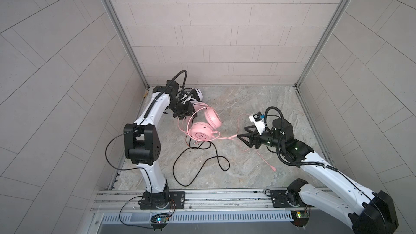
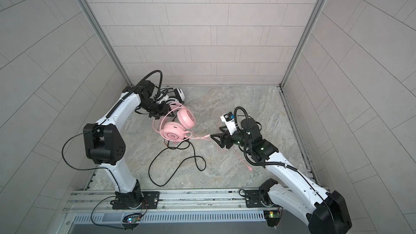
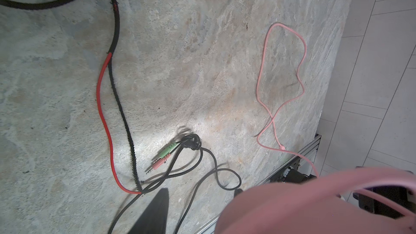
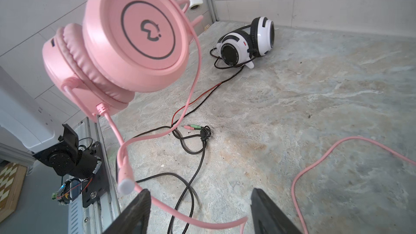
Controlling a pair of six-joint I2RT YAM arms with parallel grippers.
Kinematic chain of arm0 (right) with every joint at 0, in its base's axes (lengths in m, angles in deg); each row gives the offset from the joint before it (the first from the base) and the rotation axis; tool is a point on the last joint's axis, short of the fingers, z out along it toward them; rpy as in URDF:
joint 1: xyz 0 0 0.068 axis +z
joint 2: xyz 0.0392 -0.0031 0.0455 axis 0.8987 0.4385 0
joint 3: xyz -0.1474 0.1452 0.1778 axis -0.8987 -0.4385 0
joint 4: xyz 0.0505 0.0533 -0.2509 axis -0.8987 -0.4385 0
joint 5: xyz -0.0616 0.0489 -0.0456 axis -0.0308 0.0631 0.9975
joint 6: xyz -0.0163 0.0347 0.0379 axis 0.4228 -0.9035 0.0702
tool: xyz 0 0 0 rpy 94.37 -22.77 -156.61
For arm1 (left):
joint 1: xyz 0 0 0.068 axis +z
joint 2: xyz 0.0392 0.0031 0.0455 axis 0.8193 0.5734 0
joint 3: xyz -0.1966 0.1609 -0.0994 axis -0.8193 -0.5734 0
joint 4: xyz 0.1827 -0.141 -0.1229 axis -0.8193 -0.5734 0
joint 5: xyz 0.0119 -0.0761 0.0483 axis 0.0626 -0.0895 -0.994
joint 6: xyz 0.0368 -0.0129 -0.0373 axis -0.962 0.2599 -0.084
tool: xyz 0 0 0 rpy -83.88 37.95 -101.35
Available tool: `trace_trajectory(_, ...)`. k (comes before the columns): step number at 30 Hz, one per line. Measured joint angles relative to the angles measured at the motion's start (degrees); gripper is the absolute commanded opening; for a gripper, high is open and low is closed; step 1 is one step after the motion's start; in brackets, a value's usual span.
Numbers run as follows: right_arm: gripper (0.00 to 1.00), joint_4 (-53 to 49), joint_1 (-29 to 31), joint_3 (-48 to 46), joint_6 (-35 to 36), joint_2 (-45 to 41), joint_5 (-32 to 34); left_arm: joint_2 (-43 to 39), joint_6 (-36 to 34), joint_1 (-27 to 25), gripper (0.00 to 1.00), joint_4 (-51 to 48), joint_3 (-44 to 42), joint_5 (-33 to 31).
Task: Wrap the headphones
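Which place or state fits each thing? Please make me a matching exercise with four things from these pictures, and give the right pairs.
Things:
1. pink headset
2. white-and-black headset
3. green and pink plugs
4. right gripper

Places or states:
A. lies on the table near a back corner
B. jaws open, pink cable running between them
C. held up off the table by the left gripper
D. lie on the table beside a knot in the black cable

Pairs: 1-C, 2-A, 3-D, 4-B
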Motion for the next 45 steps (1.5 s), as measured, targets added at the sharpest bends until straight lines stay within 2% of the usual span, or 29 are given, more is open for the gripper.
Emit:
trace_trajectory(11,0.68,0.11,6.34,3.69,3.04,5.64,0.83,0.00,-0.37,0.74,0.00,-0.28,0.09,0.52)
trace_trajectory(14,0.63,0.17,6.80,4.15,3.67,7.91,1.14,0.00,-0.42,0.74,0.00,-0.33,0.13,0.72)
trace_trajectory(17,0.47,0.13,7.43,4.22,4.28,9.86,1.55,0.00,-0.42,0.74,0.00,-0.33,0.13,0.90)
trace_trajectory(21,0.15,0.22,8.00,4.79,4.50,10.97,2.03,0.00,-0.42,0.74,0.00,-0.33,0.13,0.92)
trace_trajectory(23,0.07,0.22,8.07,5.16,4.90,10.88,2.43,0.00,-0.39,0.74,0.00,-0.31,0.13,0.92)
trace_trajectory(28,0.02,-1.77,8.04,6.97,5.09,9.42,3.45,0.00,-0.42,0.74,0.00,-0.31,0.13,0.81)
trace_trajectory(35,0.04,-5.70,7.06,12.90,5.40,5.46,4.26,0.00,-0.68,0.74,0.00,-0.33,0.07,0.00)
trace_trajectory(45,0.04,-7.39,3.19,16.79,3.56,5.38,5.07,-0.02,-1.68,0.76,0.00,-0.26,-1.64,0.15)
